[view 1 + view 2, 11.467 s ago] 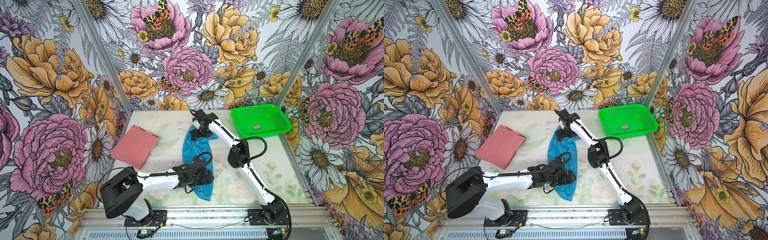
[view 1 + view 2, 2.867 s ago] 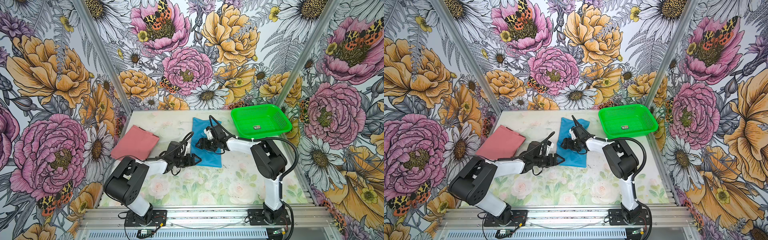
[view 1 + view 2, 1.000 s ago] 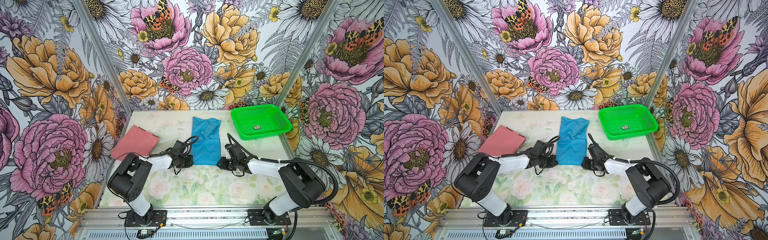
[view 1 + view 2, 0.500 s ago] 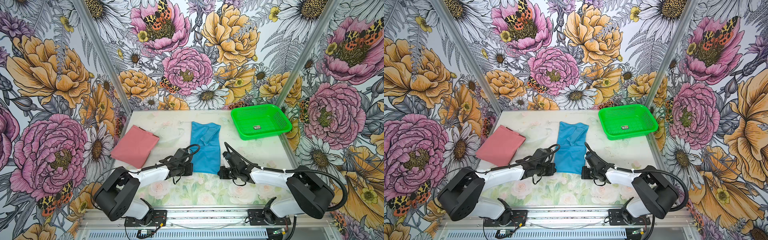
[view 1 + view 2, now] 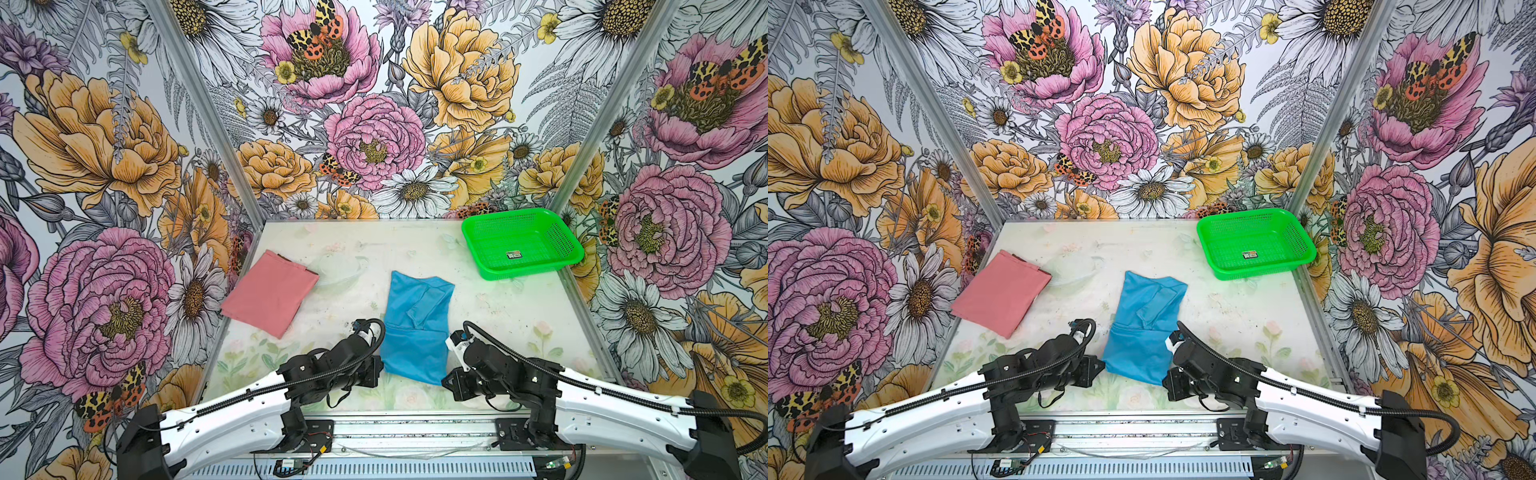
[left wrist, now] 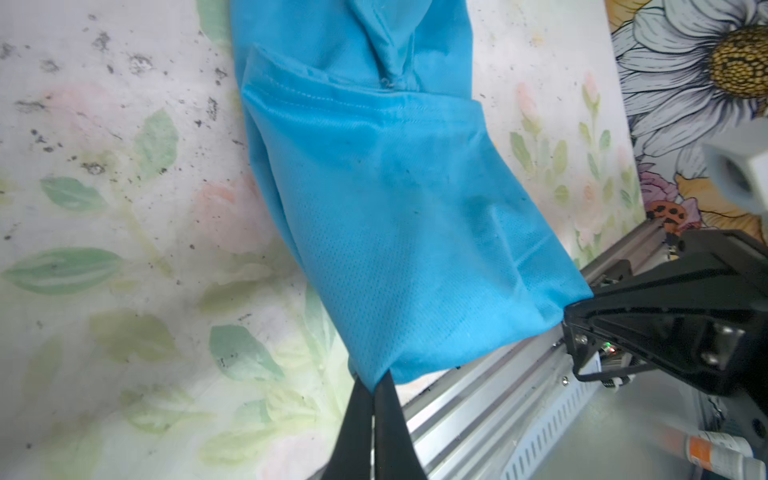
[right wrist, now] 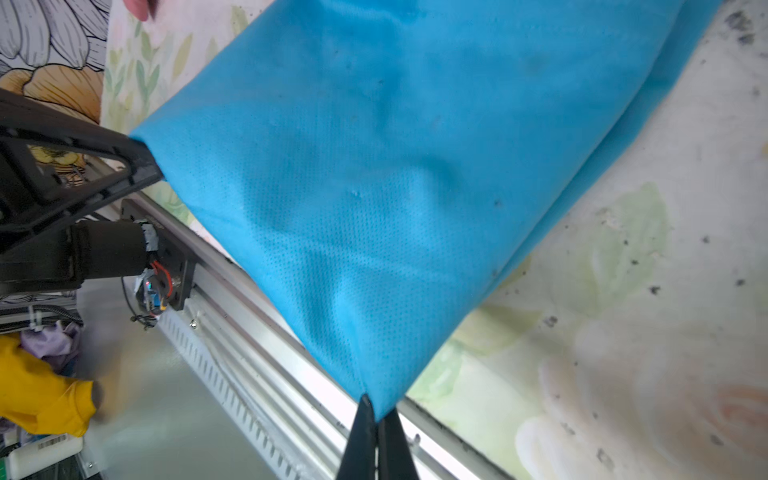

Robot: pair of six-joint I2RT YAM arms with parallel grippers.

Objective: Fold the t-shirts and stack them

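The blue shirt point(image 5: 415, 328) lies mid-table point(image 5: 498, 307), folded into a long narrow panel running from the near edge toward the far wall. A stitched hem crosses it halfway, and a sleeve flap lies folded on the far half. The wrist views show a fine mesh weave with soft wrinkles. The left gripper point(image 6: 374, 384) is pressed together on the shirt's near left corner, and the right gripper point(image 7: 376, 409) pinches the near right corner. The near edge is stretched between them. The pink shirt point(image 5: 270, 297) rests at the table's left, a flat, smooth, skewed rectangle, well apart from the blue one. A green basket point(image 5: 523, 272) sits at the far right.
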